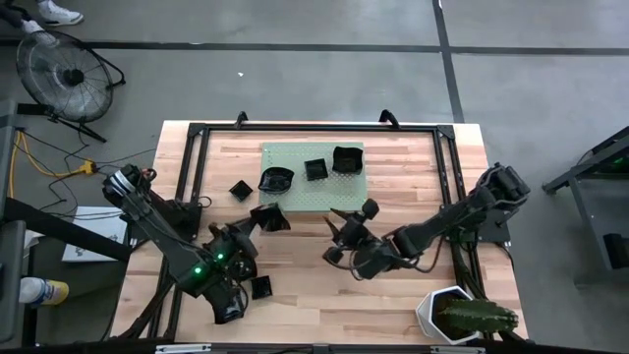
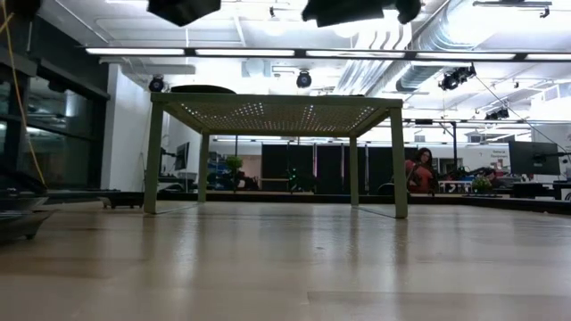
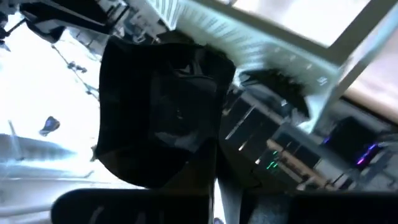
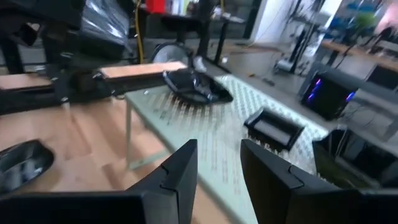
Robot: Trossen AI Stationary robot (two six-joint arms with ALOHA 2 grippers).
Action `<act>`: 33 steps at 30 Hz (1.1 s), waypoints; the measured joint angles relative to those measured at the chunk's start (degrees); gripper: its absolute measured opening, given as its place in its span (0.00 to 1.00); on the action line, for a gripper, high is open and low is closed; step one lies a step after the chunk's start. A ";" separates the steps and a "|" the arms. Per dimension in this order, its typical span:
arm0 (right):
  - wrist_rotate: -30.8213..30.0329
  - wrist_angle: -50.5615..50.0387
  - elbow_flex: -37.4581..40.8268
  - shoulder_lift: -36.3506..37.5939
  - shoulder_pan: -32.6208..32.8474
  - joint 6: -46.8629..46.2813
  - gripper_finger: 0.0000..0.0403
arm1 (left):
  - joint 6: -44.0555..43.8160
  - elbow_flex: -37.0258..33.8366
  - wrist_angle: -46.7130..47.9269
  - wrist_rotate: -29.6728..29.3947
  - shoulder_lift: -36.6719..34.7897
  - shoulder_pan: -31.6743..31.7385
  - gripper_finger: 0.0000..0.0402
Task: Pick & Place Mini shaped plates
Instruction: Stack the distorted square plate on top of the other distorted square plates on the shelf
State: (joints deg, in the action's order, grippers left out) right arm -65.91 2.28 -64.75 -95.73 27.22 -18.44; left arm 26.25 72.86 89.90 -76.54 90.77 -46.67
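A pale green metal rack [image 1: 313,177] full of small holes stood by the far edge of the light wooden table [image 1: 413,305]. Three small shiny black plates sat on top of it: a rounded one [image 1: 276,180] near its left edge, a little square one [image 1: 315,169] in the middle, and a bigger square one [image 1: 346,158] at its far right corner. Another small black plate [image 1: 240,189] lay on the wood just left of the rack. One more [image 1: 261,287] lay near the front edge.

The left gripper [image 1: 257,224] hovered just in front of the rack's left side. Its fingers were closed on a black square plate [image 1: 270,217], tipped up on its side. The right gripper [image 1: 337,232] hung in front of the rack's right side, fingers apart and holding nothing.

A white six-sided pot with a green plant [image 1: 455,316] stood at the front right corner.

The middle of the table was bare wood. The floor was grey, and a round fan [image 1: 61,74] stood far off to the left.
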 joint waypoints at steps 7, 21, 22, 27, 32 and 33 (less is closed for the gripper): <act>-4.48 17.71 0.00 -3.45 -0.98 17.93 0.29 | 0.71 0.00 -0.34 -3.20 0.14 5.88 0.00; 0.40 35.75 0.00 -5.55 -4.15 36.23 0.29 | 17.25 -0.02 -12.96 -8.22 0.18 12.71 0.00; 1.41 36.46 0.00 -5.55 -4.43 36.78 0.29 | 18.25 -0.03 -13.49 -8.30 0.18 12.71 0.00; 3.49 37.50 0.00 -5.55 -5.50 36.97 0.29 | 18.98 -0.04 -13.95 -9.18 0.18 12.71 0.00; 6.35 38.42 0.00 -5.55 -5.51 36.99 0.29 | 18.96 -0.07 -14.04 -9.15 0.18 13.77 0.00; 6.23 38.61 0.00 -5.55 -5.50 36.99 0.29 | 18.96 -0.07 -14.14 -9.15 0.18 14.08 0.00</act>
State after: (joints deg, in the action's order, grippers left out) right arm -59.68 40.89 -64.75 -101.27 21.72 18.55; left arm 45.21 72.79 75.76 -85.69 90.96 -32.59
